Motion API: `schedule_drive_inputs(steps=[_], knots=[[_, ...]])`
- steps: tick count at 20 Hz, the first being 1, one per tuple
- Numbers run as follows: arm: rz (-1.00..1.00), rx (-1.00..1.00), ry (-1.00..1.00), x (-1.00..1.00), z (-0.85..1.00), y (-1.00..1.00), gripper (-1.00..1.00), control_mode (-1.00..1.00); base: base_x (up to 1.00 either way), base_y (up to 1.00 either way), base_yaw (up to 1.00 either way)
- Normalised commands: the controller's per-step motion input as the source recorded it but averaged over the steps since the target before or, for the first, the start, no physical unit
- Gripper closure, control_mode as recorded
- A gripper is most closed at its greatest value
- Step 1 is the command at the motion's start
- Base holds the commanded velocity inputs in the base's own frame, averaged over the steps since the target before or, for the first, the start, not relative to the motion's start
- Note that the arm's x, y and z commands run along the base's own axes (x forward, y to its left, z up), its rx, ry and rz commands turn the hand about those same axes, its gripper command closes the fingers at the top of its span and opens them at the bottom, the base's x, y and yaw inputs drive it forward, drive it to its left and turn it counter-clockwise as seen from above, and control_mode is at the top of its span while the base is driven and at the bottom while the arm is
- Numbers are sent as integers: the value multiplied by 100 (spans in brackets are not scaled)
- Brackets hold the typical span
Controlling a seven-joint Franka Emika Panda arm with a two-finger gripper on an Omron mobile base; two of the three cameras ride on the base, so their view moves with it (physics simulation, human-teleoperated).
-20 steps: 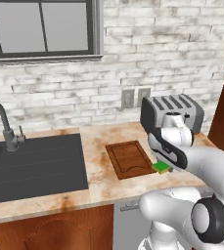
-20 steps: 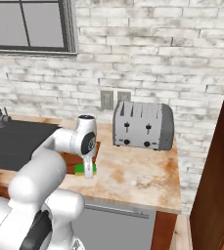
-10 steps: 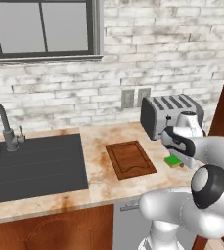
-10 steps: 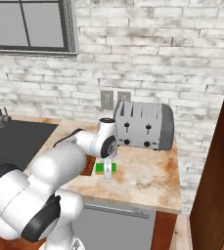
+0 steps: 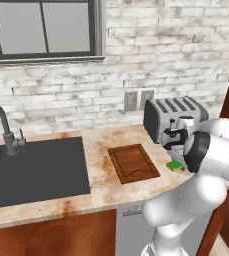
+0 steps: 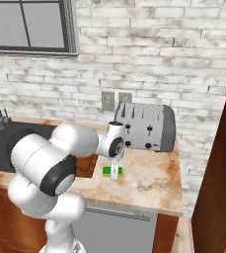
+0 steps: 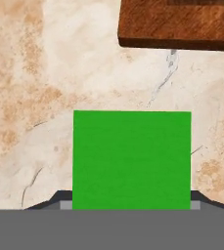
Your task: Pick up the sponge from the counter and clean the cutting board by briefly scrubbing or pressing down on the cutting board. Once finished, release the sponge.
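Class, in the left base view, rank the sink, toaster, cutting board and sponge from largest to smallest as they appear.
1. Sink
2. Toaster and cutting board: look alike, unranked
3. Sponge

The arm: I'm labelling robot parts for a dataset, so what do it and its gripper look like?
A glossy white arm of rounded, bulbous segments with dark grey-black joint rings. Its two-finger gripper has a white body with pale fingers, small and dark-tipped in the hand view. No cables or markings are visible.

The sponge hides the hand's fingertips — and the cutting board runs off the top edge.
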Motion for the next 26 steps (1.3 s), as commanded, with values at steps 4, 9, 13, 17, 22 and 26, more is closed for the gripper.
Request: schedule_drive_inputs(steps=[4,9,13,17,22,26], knots=[[0,0,5,2,-53,0,-100,-100,0,0,0],[-1,0,-1,-18,-44,-1,-100,-100,0,0,0],[0,0,-5,-21,-7,0,-100,-100,0,0,0],[0,0,-13,-31,16,-2,-100,-100,0,0,0],[0,0,-14,-22,49,-3,-100,-100,0,0,0],[0,0,-23,-50,67,0,-100,-100,0,0,0]])
